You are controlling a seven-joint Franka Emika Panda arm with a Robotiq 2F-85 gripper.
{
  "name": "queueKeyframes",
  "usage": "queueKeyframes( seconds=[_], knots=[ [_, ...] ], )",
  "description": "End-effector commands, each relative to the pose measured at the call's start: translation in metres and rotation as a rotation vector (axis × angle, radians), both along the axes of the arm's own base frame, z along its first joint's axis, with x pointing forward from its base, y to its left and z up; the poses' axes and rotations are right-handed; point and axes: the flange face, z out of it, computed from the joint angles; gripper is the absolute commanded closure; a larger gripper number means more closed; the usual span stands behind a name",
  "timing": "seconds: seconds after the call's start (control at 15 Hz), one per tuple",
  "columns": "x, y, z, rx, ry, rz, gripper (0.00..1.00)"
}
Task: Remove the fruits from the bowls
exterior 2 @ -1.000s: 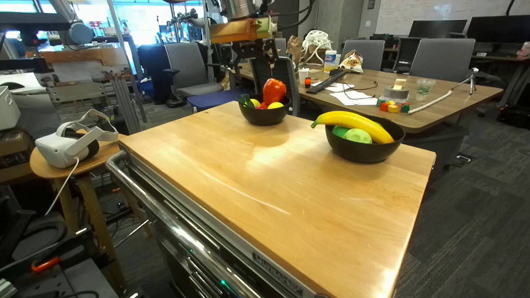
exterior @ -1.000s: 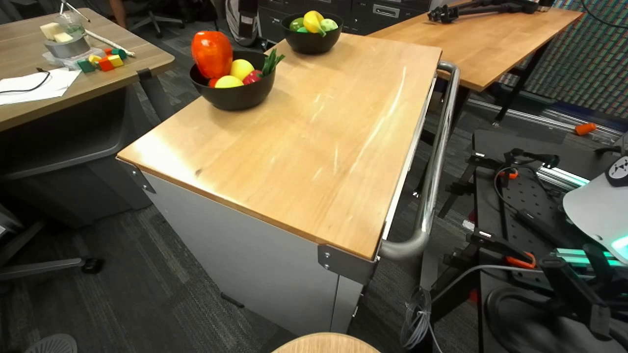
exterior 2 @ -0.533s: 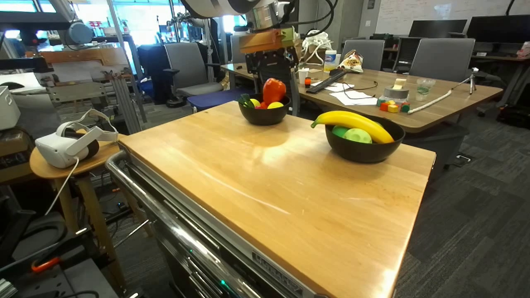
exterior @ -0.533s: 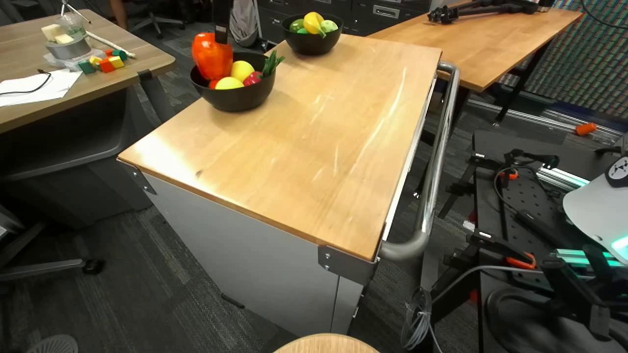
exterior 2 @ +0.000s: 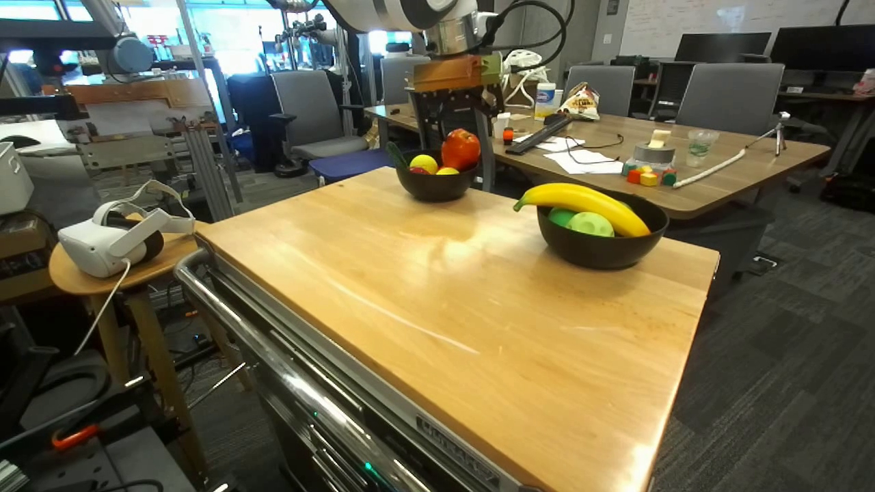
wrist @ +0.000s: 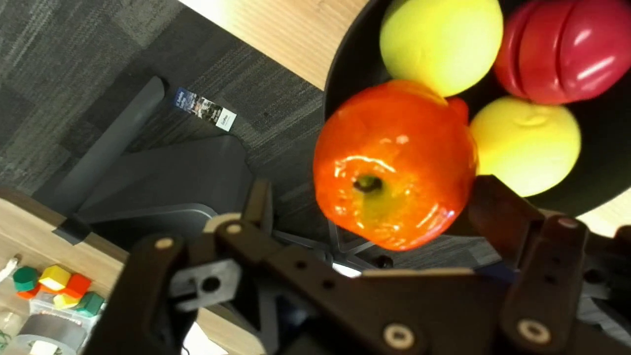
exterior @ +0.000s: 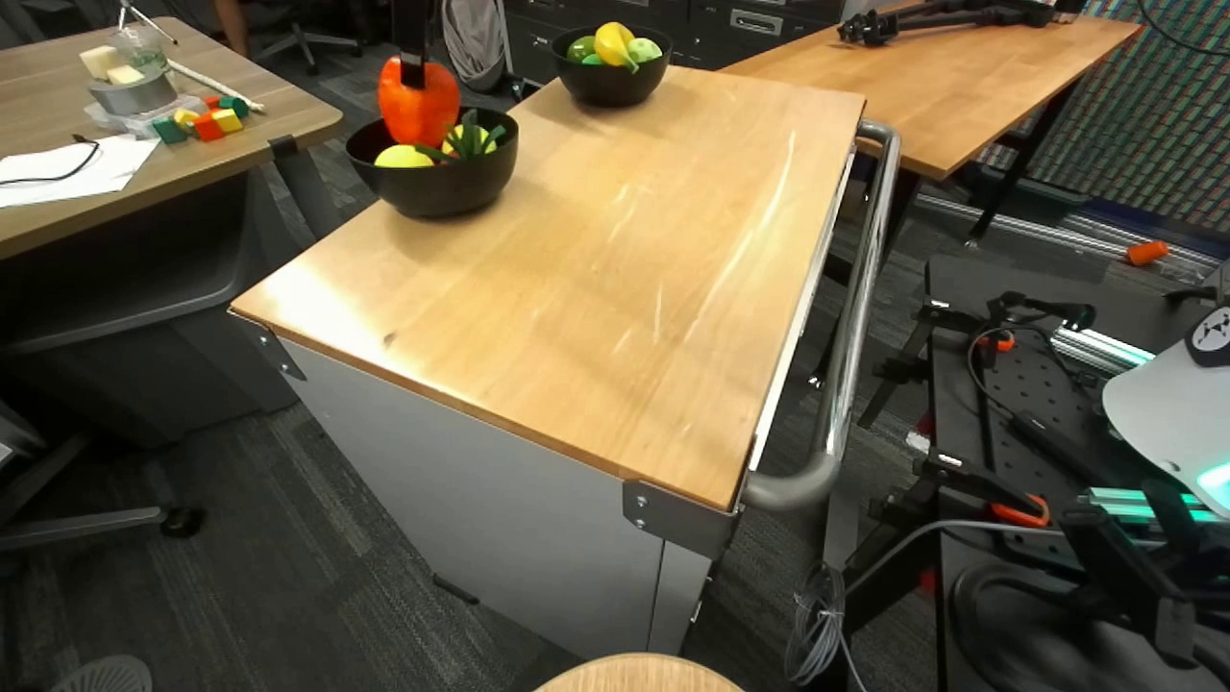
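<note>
Fruits (wrist: 441, 47) sit in two round black bowls (exterior: 437, 192) on the table (exterior: 615, 269), along the edge opposite a shiny metal rail (exterior: 855, 317). Over one bowl hangs the tool (wrist: 373, 186), its jaws parted wide, holding nothing. In the wrist view the big red pepper (wrist: 394, 158) shows between the fingers (wrist: 505, 212): one stands clear of it, while the other comes right to its edge, and I can't tell whether they touch. That pepper is lobed and very glossy, greenish around a dark stem, and rises well above the rim. Near it are two smooth yellow balls (wrist: 530, 148), softer in sheen, and a shiny dark red piece (wrist: 577, 52) cut by parallel grooves. Spiky green leaves (exterior: 468, 141) poke up in the same bowl. In an exterior view, a curved yellow banana (exterior 2: 581, 198) lies across the other bowl, its end past the rim, over a pale green ball (exterior 2: 591, 224) and a darker green piece (exterior 2: 561, 216). Light wood, scratched and gleaming, makes up the table's surface.
</note>
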Motion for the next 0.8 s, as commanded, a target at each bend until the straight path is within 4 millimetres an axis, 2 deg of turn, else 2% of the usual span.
queueKeyframes(
  seconds=[0.0,0.4,0.73],
  knots=[
    [0.009,-0.007,-0.003,0.063,0.065,-0.018,0.00],
    [0.005,-0.027,-0.022,0.129,0.177,-0.074,0.00],
    [0.002,-0.033,-0.030,0.176,0.232,-0.093,0.00]
  ],
)
